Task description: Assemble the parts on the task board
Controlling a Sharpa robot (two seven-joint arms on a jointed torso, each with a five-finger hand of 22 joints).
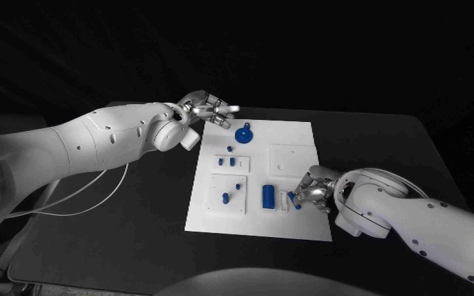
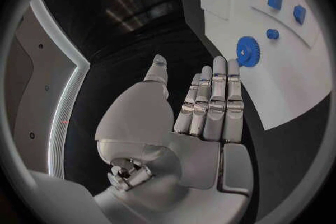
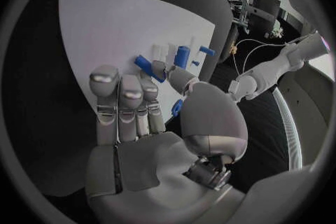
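The white task board (image 1: 296,140) lies in the middle of the black table. On it are a blue gear (image 1: 244,135), two small blue pieces (image 1: 230,163), a blue block (image 1: 268,196) and more small blue parts (image 1: 231,193). My left hand (image 1: 205,109) hovers by the board's far left corner, fingers stretched out and holding nothing (image 2: 203,112); the gear (image 2: 246,50) lies beyond its fingertips. My right hand (image 1: 311,195) is low over the board's near right part. Its fingers are curled (image 3: 129,106), and its thumb tip reaches a blue bar (image 3: 145,62).
A white cable (image 1: 79,196) trails from my left arm across the table on the left. Raised white plates (image 1: 292,158) sit on the board. Bare black table surrounds the board on all sides.
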